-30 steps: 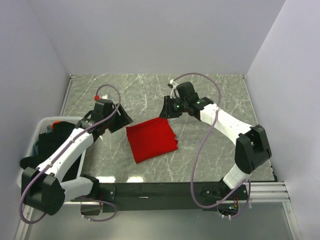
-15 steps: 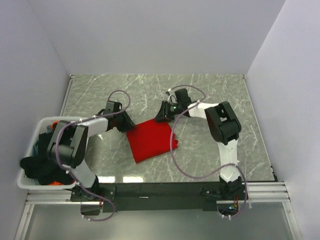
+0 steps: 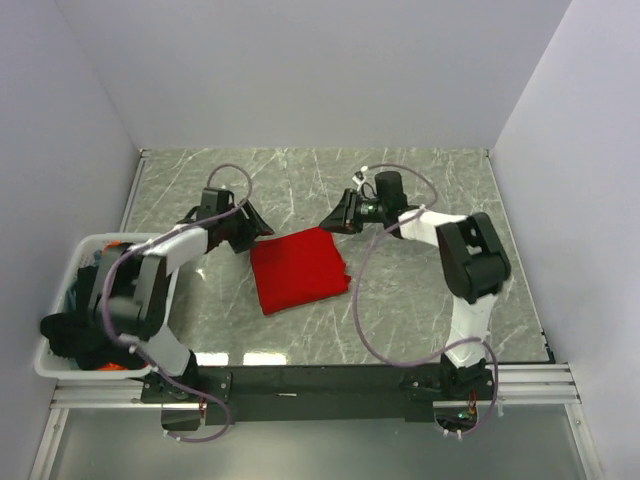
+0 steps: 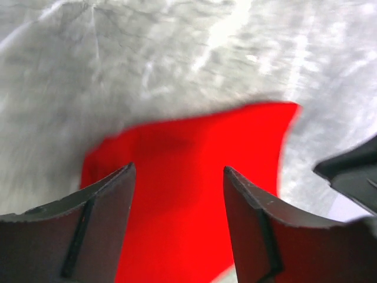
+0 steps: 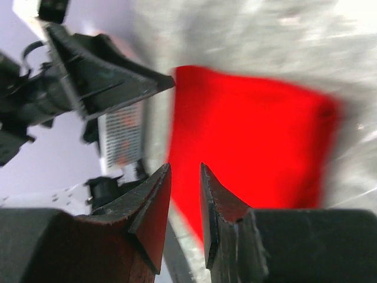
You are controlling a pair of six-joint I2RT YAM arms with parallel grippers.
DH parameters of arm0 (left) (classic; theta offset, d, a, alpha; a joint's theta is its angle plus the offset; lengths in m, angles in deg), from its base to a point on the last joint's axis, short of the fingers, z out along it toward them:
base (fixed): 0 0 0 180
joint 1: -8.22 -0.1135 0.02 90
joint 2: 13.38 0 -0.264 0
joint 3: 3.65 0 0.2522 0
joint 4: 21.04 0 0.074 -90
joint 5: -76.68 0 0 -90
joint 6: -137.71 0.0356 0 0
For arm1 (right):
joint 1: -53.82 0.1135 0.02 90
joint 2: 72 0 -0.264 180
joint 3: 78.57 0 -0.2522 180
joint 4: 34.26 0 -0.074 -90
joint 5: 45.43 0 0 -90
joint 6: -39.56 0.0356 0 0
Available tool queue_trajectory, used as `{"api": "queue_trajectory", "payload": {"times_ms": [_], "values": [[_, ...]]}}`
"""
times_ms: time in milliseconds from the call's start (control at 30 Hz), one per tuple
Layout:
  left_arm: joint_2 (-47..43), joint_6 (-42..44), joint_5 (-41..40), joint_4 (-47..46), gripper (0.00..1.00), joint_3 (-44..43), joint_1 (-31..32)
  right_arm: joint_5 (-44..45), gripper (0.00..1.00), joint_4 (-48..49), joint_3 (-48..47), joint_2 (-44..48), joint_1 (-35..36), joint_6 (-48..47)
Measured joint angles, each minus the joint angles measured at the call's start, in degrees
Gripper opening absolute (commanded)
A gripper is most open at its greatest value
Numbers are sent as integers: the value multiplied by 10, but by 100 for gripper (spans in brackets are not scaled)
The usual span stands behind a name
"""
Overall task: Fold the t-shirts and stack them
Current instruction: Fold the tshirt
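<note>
Fingers on the left (image 4: 100,218) gape wide, fingers on the right (image 5: 150,218) barely parted, both empty near red t-shirt (image 3: 298,268).

You are looking down on a bench (image 3: 420,300) topped in grey-green marble pattern with pale veins, evenly lit, with a soft glare toward its front. Plain pale walls box it in: the back wall (image 3: 320,70), left wall (image 3: 50,150) and right wall (image 3: 590,180). A black rail (image 3: 320,381) runs along your near edge, on a metal frame (image 3: 540,383).
</note>
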Motion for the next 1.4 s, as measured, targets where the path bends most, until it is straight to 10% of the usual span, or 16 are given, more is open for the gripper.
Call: {"api": "queue_trajectory", "payload": {"times_ms": [267, 600, 1067, 1400], "values": [[-235, -15, -21, 15, 57, 75, 51, -17, 34, 102, 137, 161, 16, 42], [-216, -114, 6, -73, 29, 299, 90, -37, 32, 213, 254, 14, 16, 83], [-325, -108, -66, 37, 45, 271, 98, -31, 31, 166, 281, 178, 11, 54], [-437, -101, -144, 171, 50, 268, 100, 32, 31, 268, 275, 165, 209, 152]]}}
